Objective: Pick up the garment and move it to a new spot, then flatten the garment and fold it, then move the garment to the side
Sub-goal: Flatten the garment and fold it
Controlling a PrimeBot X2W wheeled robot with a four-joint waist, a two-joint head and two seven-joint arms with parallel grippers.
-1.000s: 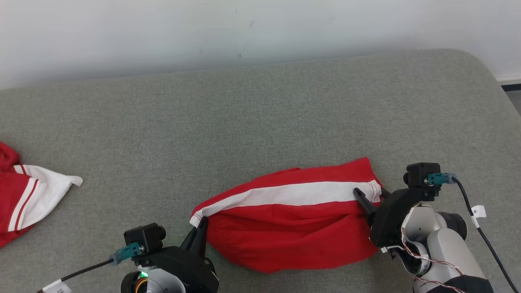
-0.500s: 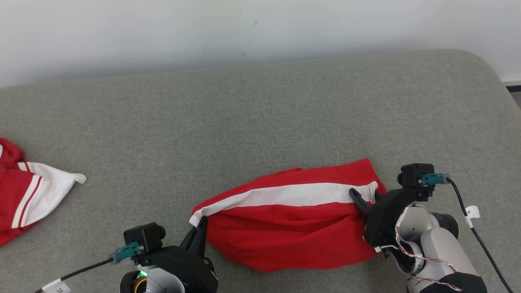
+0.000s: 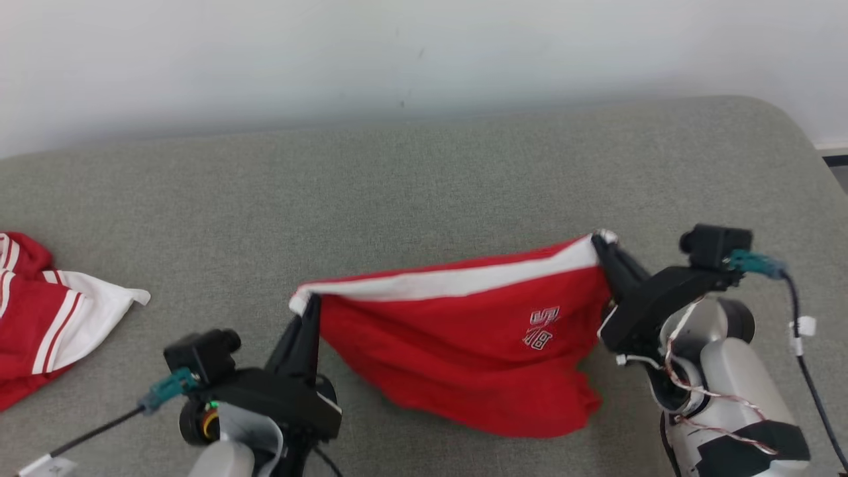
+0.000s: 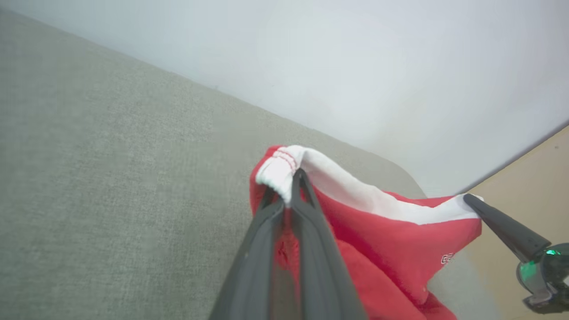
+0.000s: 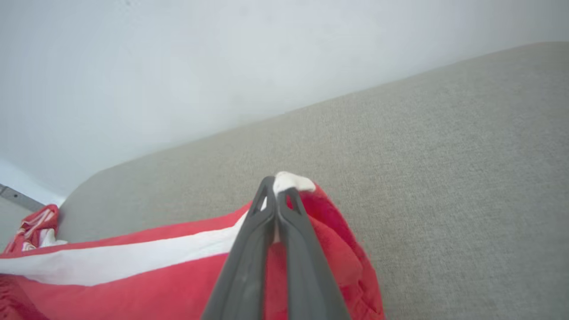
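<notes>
The garment spans lower centre lengthwise, its white edge clamped by left gripper lower left and right gripper mid-right.

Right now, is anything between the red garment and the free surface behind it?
Nothing visible: left gripper and right gripper are shut on the garment, at opposite ends of its white band. The grey surface behind it is bare; a second red garment lies far left, apart.
</notes>
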